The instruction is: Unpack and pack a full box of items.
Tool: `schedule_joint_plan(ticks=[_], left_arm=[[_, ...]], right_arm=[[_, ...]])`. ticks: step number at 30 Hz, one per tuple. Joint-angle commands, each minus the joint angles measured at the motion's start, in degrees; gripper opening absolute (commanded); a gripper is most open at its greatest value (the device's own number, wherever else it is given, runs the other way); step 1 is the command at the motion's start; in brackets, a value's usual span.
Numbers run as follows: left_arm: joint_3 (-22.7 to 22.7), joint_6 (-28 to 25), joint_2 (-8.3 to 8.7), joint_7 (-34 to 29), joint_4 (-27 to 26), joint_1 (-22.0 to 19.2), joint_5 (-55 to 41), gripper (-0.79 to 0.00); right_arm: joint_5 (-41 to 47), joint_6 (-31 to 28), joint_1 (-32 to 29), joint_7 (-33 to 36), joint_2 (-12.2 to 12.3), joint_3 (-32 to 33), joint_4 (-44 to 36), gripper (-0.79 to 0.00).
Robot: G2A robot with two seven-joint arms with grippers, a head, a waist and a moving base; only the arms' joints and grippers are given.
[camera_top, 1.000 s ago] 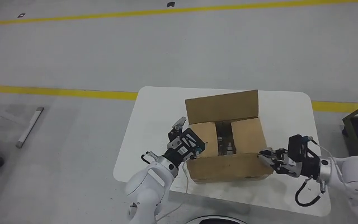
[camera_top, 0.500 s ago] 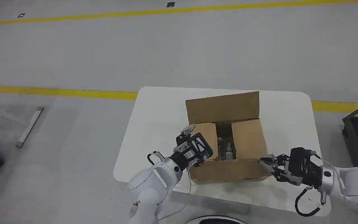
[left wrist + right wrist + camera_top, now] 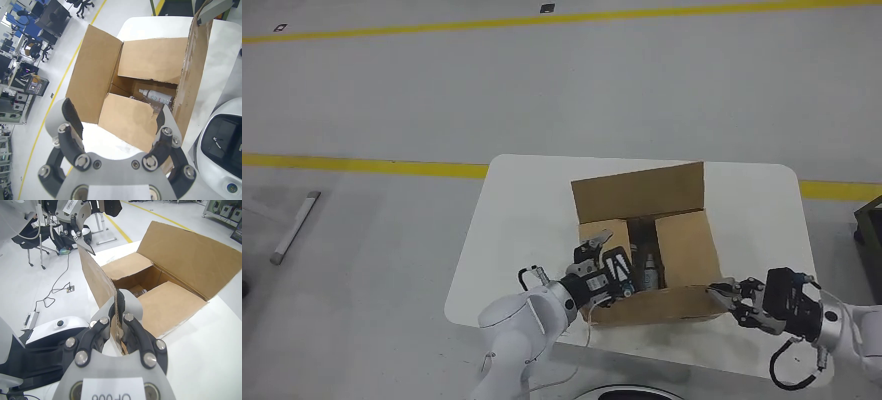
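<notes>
A brown cardboard box [image 3: 642,195] stands on the white table [image 3: 522,220] with its back flap upright and its two side flaps folded partly inward. Between them lies a white labelled bottle [image 3: 155,96] with a nozzle top, also in the top view as the bottle [image 3: 647,268]. My right gripper [image 3: 117,306] is shut on the corner edge of the front flap [image 3: 657,305], holding it raised. My left gripper [image 3: 117,117] is open over the box's front-left corner, one fingertip [image 3: 162,117] close to the front flap's inner side, nothing between the fingers.
Bare table lies left of the box [image 3: 502,250] and behind it. The box sits close to the table's front edge, near the robot. A dark green cart [image 3: 872,230] stands past the table's right edge.
My left gripper has moved from the box's left side to its front-left corner. My right gripper, still shut on the front flap, has shifted slightly toward the table's front edge.
</notes>
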Motion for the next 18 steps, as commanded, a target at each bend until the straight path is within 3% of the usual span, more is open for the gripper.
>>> schedule_joint_plan(ticks=[1, 3, 5, 6, 14, 16, 18], left_arm=[[0.1, -0.4, 0.17, -0.2, -0.1, 0.1, -0.2, 0.000], [0.2, -0.9, 0.36, -0.5, -0.5, 0.1, -0.2, 0.000], [0.3, -1.3, 0.55, -0.6, -0.8, 0.2, -0.4, 0.000], [0.3, -1.4, 0.63, -0.7, -0.9, 0.2, -0.5, 0.000], [0.8, -2.9, 1.35, -1.4, -1.6, 0.7, -1.6, 0.000], [1.0, -3.5, 1.53, -1.4, -2.0, 0.8, -2.0, 0.000], [1.1, -3.9, 1.71, -1.7, -2.3, 0.9, -2.3, 0.000]], right_arm=[[0.2, -0.1, -0.1, -0.3, 0.0, 0.1, 0.3, -0.606], [0.4, 0.0, -0.3, -0.6, 0.1, 0.2, 0.5, -0.409], [0.8, 0.1, -0.5, -0.9, 0.1, 0.3, 0.6, -0.018], [0.9, 0.0, -0.6, -1.0, 0.1, 0.4, 0.7, 0.000], [9.4, -2.7, -2.5, -3.0, 0.6, 4.2, 2.5, 0.000], [13.3, -2.7, -3.2, -3.1, 0.9, 5.9, 3.1, -0.326], [16.8, -2.7, -3.7, -3.0, 1.1, 7.8, 4.0, -0.545]])
